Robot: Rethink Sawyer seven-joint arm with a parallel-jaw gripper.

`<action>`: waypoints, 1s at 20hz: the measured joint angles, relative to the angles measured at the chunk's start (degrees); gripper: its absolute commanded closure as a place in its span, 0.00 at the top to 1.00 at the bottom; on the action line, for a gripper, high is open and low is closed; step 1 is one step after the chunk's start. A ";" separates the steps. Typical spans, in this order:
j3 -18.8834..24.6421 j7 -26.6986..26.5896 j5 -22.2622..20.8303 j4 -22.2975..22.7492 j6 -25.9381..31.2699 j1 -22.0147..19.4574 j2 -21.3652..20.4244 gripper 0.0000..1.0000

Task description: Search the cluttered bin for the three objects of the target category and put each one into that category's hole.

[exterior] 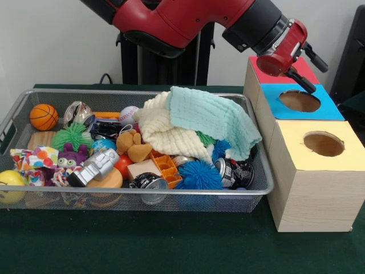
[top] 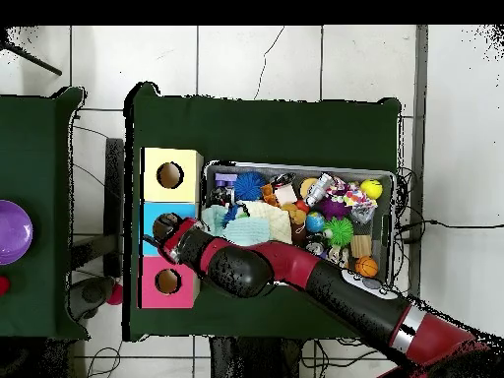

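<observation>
The wire mesh bin (exterior: 171,193) sits on the green table, full of toys; it also shows in the overhead view (top: 295,165). One crinkly see-through film bag (exterior: 77,112) lies at the far left next to a small basketball (exterior: 44,116). I see no other film bags; they may be under the cloths. My gripper (exterior: 319,80) hangs outside the bin, over the seam between the red-topped box (exterior: 258,67) and the blue-topped box (exterior: 333,108). Its two black fingers stand apart with nothing between them. In the overhead view the gripper (top: 160,239) is over the same two boxes.
A yellow-topped box (exterior: 348,157) stands nearest the camera in the row; each box top has a round hole. A pale blue knitted cloth (exterior: 214,117) and a cream cloth (exterior: 165,134) cover the bin's right half. Spiky balls (exterior: 199,174), cans and a yellow ball (exterior: 8,182) lie around them.
</observation>
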 measured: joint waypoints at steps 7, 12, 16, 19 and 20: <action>-0.37 0.00 0.08 -0.74 2.93 0.17 -3.26 1.00; -1.43 0.00 0.98 -2.25 7.13 0.47 -6.99 1.00; -2.86 0.00 1.52 -3.22 9.50 1.25 -9.92 1.00; -5.06 0.00 1.74 -4.05 11.21 2.74 -12.61 1.00; -5.59 0.00 1.73 -4.23 11.46 3.13 -13.09 1.00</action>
